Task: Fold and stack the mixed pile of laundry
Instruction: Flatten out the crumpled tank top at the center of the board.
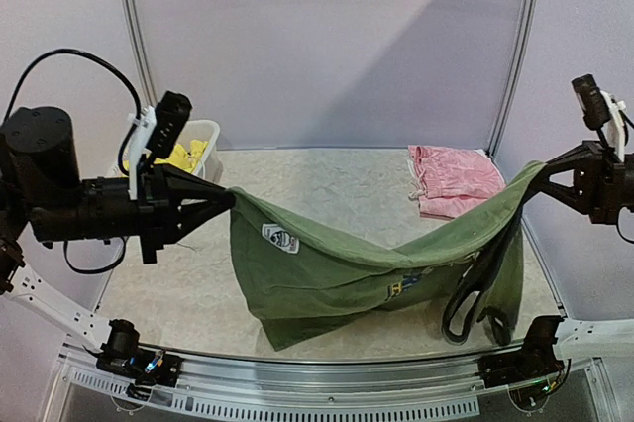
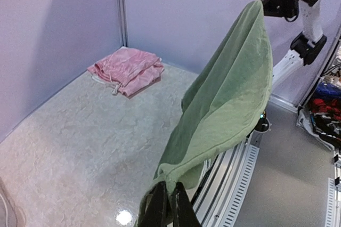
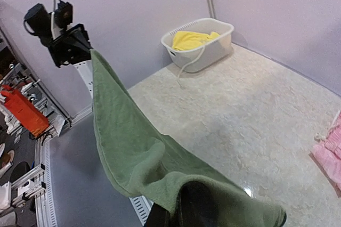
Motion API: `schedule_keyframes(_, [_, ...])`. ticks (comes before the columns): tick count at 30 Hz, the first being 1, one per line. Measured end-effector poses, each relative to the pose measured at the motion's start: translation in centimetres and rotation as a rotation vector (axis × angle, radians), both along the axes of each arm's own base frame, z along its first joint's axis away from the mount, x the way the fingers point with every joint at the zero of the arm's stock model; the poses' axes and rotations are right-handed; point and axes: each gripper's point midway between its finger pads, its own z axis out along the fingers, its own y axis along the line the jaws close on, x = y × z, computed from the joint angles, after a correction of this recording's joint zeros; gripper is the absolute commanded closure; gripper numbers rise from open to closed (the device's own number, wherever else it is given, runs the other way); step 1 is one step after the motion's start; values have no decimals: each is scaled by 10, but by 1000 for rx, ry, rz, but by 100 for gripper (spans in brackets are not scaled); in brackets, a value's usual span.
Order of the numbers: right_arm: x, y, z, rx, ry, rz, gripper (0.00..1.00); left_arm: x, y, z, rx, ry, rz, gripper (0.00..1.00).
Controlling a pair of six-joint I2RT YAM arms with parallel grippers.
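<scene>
Tank top (image 1: 317,278) hangs stretched; left gripper (image 1: 232,200) and right gripper (image 1: 543,170) pinch it.

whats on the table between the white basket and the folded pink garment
Bare table between white basket and pink garment, shown in the top view; the green tank top hangs nearer the front.
</scene>
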Motion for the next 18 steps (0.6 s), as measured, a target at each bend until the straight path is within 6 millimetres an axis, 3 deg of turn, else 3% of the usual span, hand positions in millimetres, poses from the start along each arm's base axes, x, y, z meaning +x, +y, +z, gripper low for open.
schedule_keyframes(6, [-26,-3,35,87,-113,119,100,-3,7,53,-69,-80,-3,100])
schedule_keyframes(14, [-14,-11,75,133,-232,43,100,9,29,104,-137,-172,60,100])
schedule_keyframes(18, [-10,-11,84,150,-264,29,100,14,42,128,-177,-205,89,100])
